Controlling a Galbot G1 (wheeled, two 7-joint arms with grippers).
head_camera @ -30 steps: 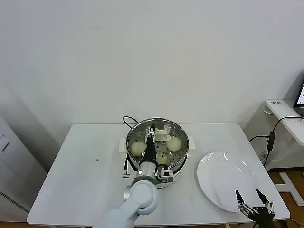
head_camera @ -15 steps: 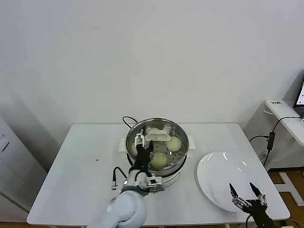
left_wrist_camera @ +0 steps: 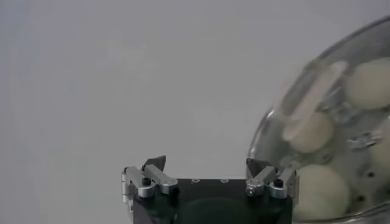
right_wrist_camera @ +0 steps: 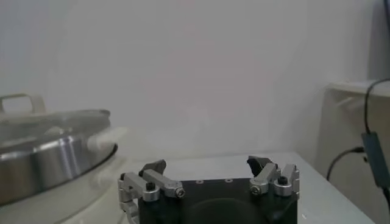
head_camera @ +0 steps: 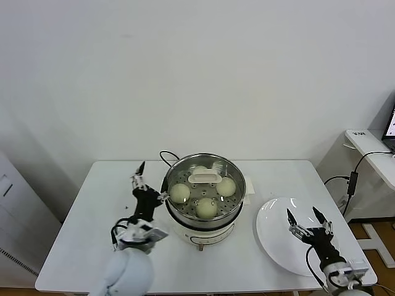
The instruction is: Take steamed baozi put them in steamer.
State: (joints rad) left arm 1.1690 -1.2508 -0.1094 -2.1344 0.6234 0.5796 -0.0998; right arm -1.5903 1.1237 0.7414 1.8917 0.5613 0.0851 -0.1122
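The steamer (head_camera: 204,194) is sitting mid-table, slightly toward the back edge, on its white base, with a black cord (head_camera: 166,155) looping off its rear left rim. Four steamed baozi are lying on the perforated floor inside: one at the left (head_camera: 179,193), one at the front (head_camera: 207,207), one at the right (head_camera: 226,186) and one at the back (head_camera: 199,170), partly behind a white handle piece (head_camera: 204,178) spanning the middle. They are lying apart from one another.

The left gripper (head_camera: 147,183) is hanging over bare tabletop just beside the steamer's left wall, outside the rim, its fingers spread apart and holding nothing. In the left wrist view the left gripper (left_wrist_camera: 206,165) is showing the same gap between its tips, with the steamer wall and buns off to one side.

The right gripper (head_camera: 303,216) is hovering over the near part of the white plate (head_camera: 285,229), which is lying at the table's front right, close to the front edge and just beside the steamer base. Its fingers are also splayed and carrying nothing; the right wrist view is confirming this at the right gripper (right_wrist_camera: 207,164).

The white table (head_camera: 111,216) is offering broad open surface on the left side, out to its left and front edges.
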